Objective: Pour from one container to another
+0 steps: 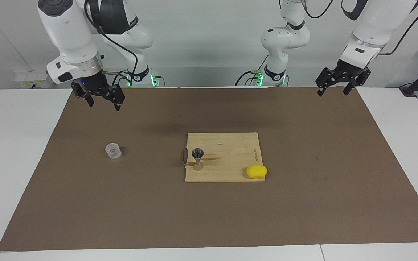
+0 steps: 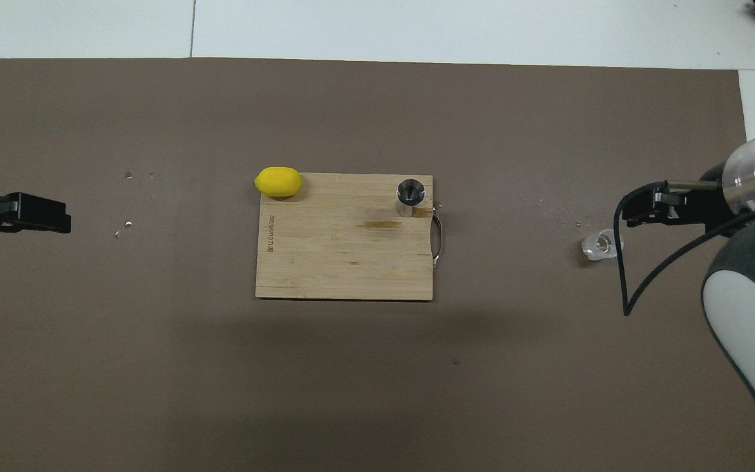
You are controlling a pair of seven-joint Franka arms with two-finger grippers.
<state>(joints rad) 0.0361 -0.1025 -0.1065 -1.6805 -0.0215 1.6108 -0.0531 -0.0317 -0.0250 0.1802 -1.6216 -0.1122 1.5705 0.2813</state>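
Observation:
The small clear glass cup [image 1: 113, 151] [image 2: 601, 245] stands upright on the brown mat toward the right arm's end of the table, with nothing touching it. The steel hourglass jigger [image 1: 197, 158] [image 2: 410, 193] stands upright on the wooden cutting board [image 1: 230, 145] [image 2: 338, 255], at the corner by the board's metal handle. My right gripper [image 1: 103, 105] [image 2: 628, 215] hangs open and empty, high over the mat and well above the cup. My left gripper [image 1: 333, 93] [image 2: 56, 223] waits open and empty, raised over the mat's edge at the left arm's end.
A yellow lemon [image 1: 256, 171] [image 2: 278, 181] rests at the board's corner farthest from the robots, toward the left arm's end. Small droplets speckle the mat near the cup and near the left arm's end. White table borders the mat.

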